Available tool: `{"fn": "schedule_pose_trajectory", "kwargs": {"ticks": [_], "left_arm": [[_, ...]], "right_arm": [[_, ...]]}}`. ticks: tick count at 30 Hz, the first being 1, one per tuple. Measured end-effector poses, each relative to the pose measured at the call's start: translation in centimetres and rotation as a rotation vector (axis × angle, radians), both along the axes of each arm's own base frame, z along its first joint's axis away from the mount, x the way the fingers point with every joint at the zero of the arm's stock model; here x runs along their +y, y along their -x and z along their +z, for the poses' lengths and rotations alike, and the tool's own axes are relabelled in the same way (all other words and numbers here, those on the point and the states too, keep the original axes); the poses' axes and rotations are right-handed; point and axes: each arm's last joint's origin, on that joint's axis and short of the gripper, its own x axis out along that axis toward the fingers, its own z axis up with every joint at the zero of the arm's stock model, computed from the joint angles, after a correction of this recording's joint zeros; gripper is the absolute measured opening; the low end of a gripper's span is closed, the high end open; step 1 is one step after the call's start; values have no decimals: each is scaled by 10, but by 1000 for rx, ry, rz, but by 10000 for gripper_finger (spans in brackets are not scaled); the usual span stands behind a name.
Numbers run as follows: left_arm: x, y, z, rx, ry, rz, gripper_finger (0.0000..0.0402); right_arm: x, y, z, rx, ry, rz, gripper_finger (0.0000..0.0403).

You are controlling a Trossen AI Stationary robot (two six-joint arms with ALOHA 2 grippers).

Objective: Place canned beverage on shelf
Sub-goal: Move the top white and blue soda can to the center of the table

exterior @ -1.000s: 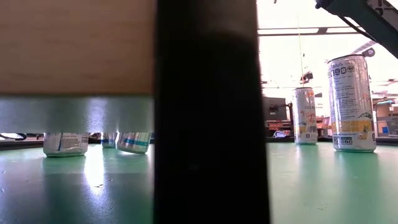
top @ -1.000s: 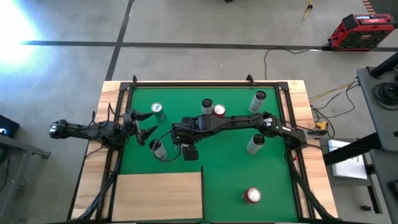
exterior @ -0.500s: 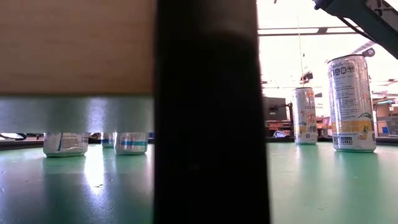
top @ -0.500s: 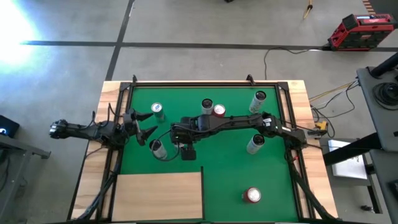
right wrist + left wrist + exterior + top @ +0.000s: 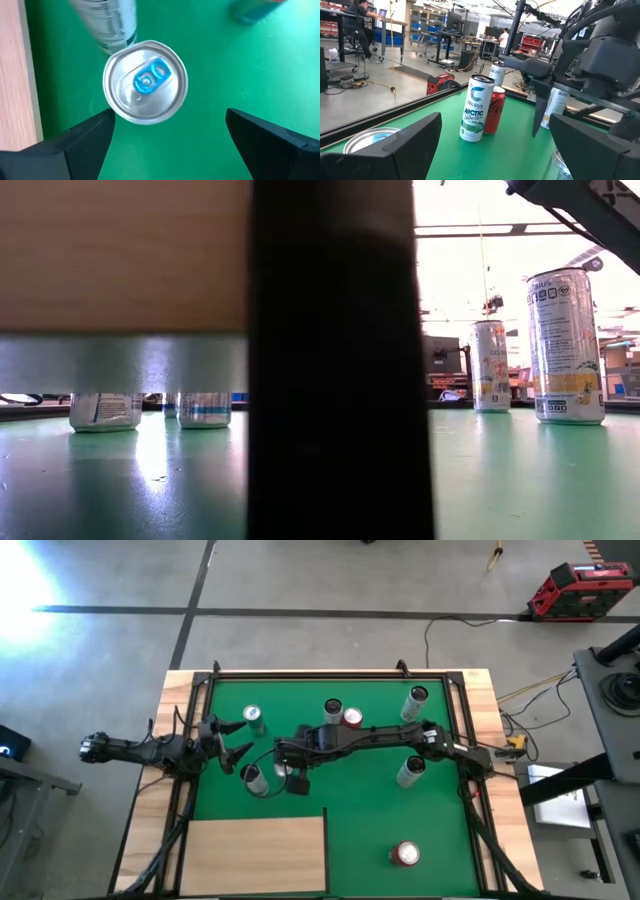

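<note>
Right gripper (image 5: 165,145) fingers apart above upright can (image 5: 145,81) (blue tab); left gripper (image 5: 490,150) fingers apart, idle.

Tabletop (image 5: 150,830): pale wood rim, green mat (image 5: 370,820) covering middle. Shelf (image 5: 255,855), flat light-wood panel, at near left corner of mat, nothing on it.

Cans upright on mat:
- silver can (image 5: 254,717) near far left corner
- white can (image 5: 333,708) and red can (image 5: 352,718) touching, by middle of far edge
- silver can (image 5: 416,700) toward far right corner
- silver can (image 5: 411,771) by right edge
- red-topped can (image 5: 406,854) near near edge, right of shelf
- two silver cans (image 5: 256,780) (image 5: 283,770) side by side, left of centre
</note>
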Motion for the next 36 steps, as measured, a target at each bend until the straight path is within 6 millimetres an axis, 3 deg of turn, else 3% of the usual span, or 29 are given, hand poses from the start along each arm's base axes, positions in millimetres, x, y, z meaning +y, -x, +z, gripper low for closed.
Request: {"fn": "schedule_pose_trajectory", "kwargs": {"ticks": [8, 14, 19, 22, 29, 36], "left_arm": [[0, 0, 0, 0, 0, 0, 355], [0, 0, 0, 1, 0, 0, 355], [0, 0, 0, 2, 0, -2, 355], [0, 0, 0, 2, 0, -2, 355], [0, 0, 0, 2, 0, -1, 355], [0, 0, 0, 2, 0, -1, 355]], "right_arm": [[0, 15, 19, 8, -18, -119, 372], [-7, 44, 35, 128, 37, -341, 372], [-32, 72, 49, 215, 4, -653, 372], [-50, 79, 61, 167, -39, -763, 372], [-99, 98, 80, 134, -45, -844, 372], [-134, 103, 75, 181, -190, -845, 372]]}}
